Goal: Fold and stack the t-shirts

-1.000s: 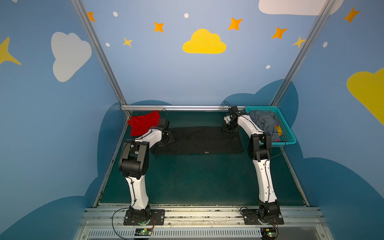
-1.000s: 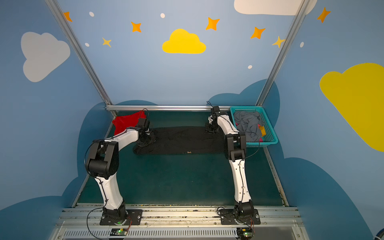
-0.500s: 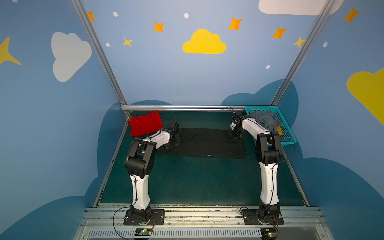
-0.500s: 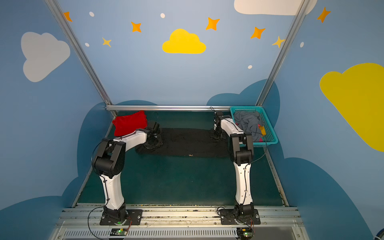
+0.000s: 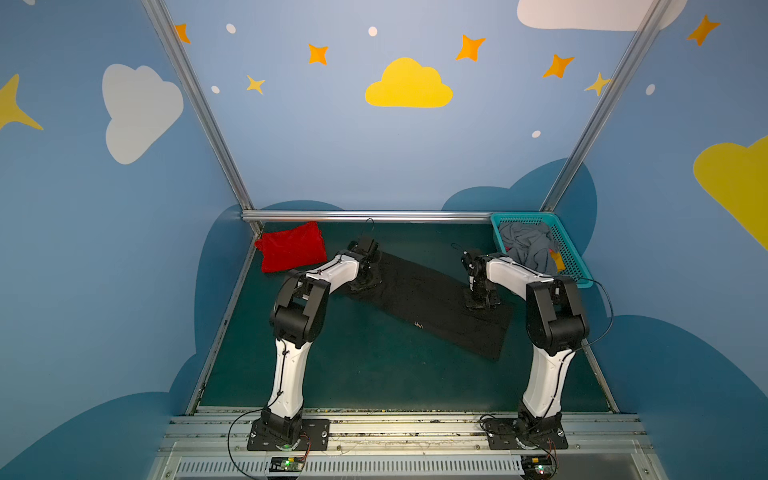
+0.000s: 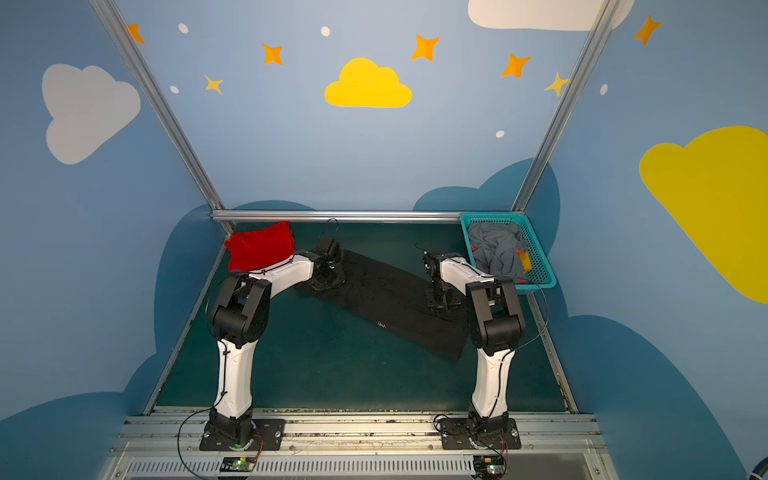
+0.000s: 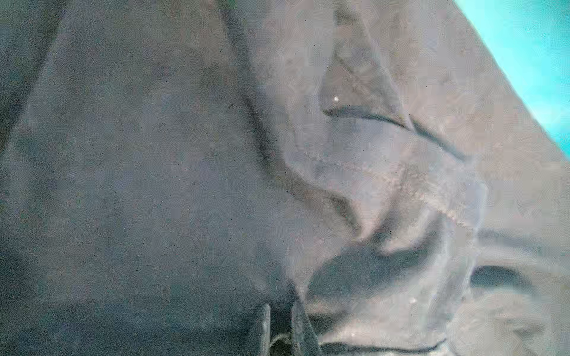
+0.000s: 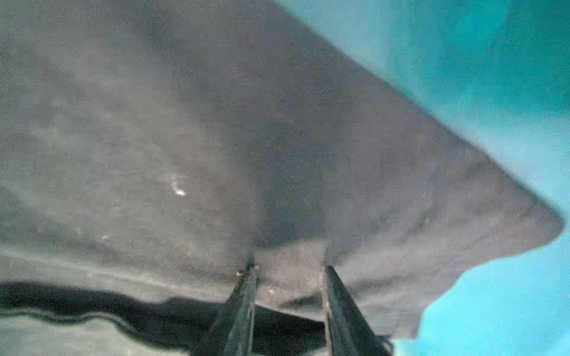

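As the long black cloth t-shirt is lying askew, the left claw is pinching it tightly, the right claw gripping it wider.

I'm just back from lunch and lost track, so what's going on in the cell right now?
Both arms are working on the black t-shirt, already folded into a long strip lying diagonally on the green table. The left gripper pinches its far end, and the right gripper grips an edge toward the other end. The red t-shirt sits folded in the far left corner. Grey clothes wait in the teal basket.
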Controlling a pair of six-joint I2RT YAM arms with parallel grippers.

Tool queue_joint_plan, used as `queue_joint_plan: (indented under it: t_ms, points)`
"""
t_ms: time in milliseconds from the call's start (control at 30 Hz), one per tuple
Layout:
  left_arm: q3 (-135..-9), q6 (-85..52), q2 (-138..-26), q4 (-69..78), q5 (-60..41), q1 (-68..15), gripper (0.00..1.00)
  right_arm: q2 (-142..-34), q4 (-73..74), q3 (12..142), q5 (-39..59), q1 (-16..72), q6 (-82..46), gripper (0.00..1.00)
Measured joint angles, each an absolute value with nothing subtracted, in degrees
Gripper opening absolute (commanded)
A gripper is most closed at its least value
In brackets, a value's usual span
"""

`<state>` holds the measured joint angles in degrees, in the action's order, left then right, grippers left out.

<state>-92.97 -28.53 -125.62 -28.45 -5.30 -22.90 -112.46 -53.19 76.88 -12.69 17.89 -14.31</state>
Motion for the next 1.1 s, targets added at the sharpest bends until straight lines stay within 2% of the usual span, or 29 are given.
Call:
queue_joint_plan:
  t_ms: [300, 600, 767, 900, 1100]
  points:
    - [-118.3, -32.6, -139.6, -42.9, -4.2, -24.7, 0.13, -106.5, -56.2, 67.3, -12.1, 27.0, -19.7, 0.39]
    - [-146.4, -33.1, -154.8, -53.0, -7.1, -23.5, 0.14, -105.5, -57.9, 65.7, -4.4, 41.2, -26.1, 0.39]
    - [-148.9, -33.5, -156.8, -50.3, -12.3, -22.2, 0.14, -104.2, -53.3, 63.9, 6.9, 47.4, -30.1, 0.38]
    - [-149.6, -36.5, -158.7, -44.8, -19.5, -20.4, 0.13, -103.3, -45.6, 62.5, 17.9, 49.0, -33.9, 0.37]
    - [-153.1, -41.3, -163.1, -36.4, -27.2, -18.7, 0.12, -107.9, -39.4, 67.2, 24.5, 50.4, -34.3, 0.37]
